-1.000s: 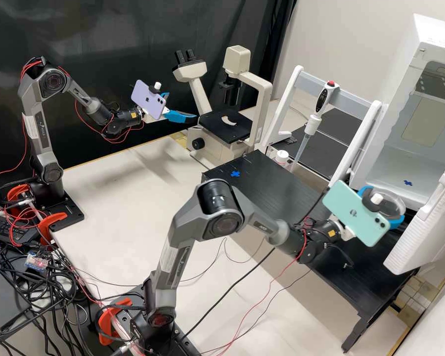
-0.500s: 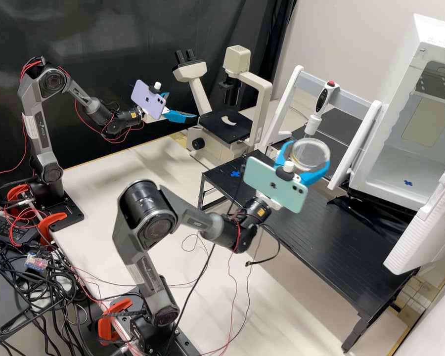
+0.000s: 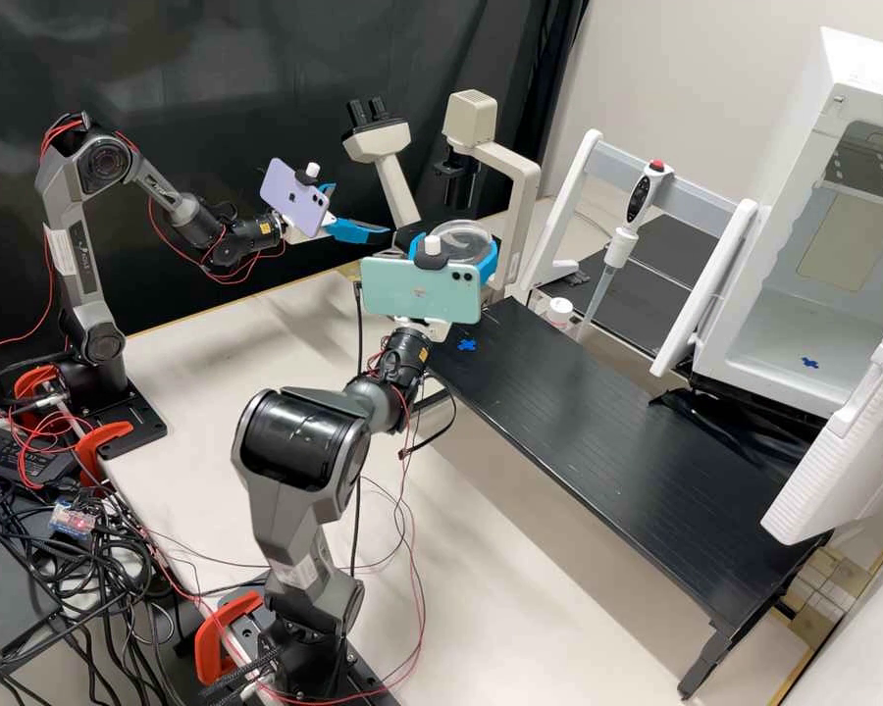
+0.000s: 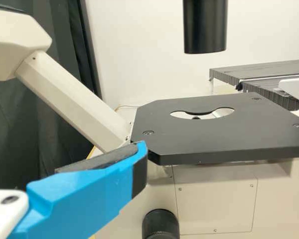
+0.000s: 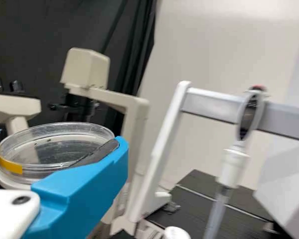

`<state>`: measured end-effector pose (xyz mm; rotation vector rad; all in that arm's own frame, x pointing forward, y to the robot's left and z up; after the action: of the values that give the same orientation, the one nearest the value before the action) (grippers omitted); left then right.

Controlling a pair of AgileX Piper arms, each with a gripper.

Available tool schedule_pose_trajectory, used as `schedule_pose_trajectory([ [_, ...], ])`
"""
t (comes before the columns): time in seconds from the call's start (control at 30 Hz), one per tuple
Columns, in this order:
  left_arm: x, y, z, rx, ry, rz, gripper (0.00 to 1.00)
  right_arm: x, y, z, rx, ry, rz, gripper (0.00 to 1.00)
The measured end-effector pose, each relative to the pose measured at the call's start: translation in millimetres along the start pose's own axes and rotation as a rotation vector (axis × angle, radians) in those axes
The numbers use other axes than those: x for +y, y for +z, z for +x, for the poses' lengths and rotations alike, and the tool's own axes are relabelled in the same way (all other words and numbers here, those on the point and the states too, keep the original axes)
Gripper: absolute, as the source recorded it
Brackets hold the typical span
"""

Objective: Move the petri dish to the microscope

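Currently | right end effector point(image 3: 455, 243) pinching petri dish point(image 5: 50, 144) | right wrist view: yellow strip point(image 5: 10, 166) | left end effector point(image 3: 361, 211) spread

Cream flat desk point(image 3: 196, 392): beige-and-black microscope point(image 3: 522, 186) at far edge, black arm bases point(image 3: 137, 424) along left edge. Black ribbed platform point(image 3: 598, 431) on right side, blue cross-shaped tape point(image 3: 467, 345) near its far-left corner.

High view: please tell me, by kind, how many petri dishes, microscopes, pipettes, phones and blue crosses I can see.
Petri dish: 1
Microscope: 1
Pipette: 1
Phones, purple and mint green: 2
Blue crosses: 2
Total: 7
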<state>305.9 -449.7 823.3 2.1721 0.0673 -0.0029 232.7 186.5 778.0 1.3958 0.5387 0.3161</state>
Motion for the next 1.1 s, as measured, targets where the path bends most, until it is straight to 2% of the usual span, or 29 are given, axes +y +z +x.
schedule_pose_trajectory([
  [0.07, 0.0, 0, 0, 0.000, 0.000, 0.000, 1.00, -9, -7, 10, 0.006, -0.032, -0.001, 0.00],
  [0.2, 0.0, 0, 0, 0.000, 0.000, 0.000, 1.00, -29, -21, 36, 0.029, -0.083, 0.030, 0.00],
  [0.37, 0.0, 0, 0, 0.000, 0.000, 0.000, 1.00, -51, -28, 61, 0.009, -0.160, 0.034, 0.00],
  [0.6, 0.0, 0, 0, 0.000, 0.000, 0.000, 1.00, -76, -24, 95, -0.064, -0.244, 0.062, 0.00],
  [0.77, 0.0, 0, 0, 0.000, 0.000, 0.000, 1.00, -85, -18, 117, -0.106, -0.265, 0.083, 0.00],
  [1.0, 0.0, 0, 0, 0.000, 0.000, 0.000, 1.00, -94, 2, 150, -0.200, -0.285, 0.115, 0.00],
  [1.1, 0.0, 0, 0, 0.000, 0.000, 0.000, 1.00, -98, 5, 161, -0.208, -0.282, 0.105, 0.00],
])
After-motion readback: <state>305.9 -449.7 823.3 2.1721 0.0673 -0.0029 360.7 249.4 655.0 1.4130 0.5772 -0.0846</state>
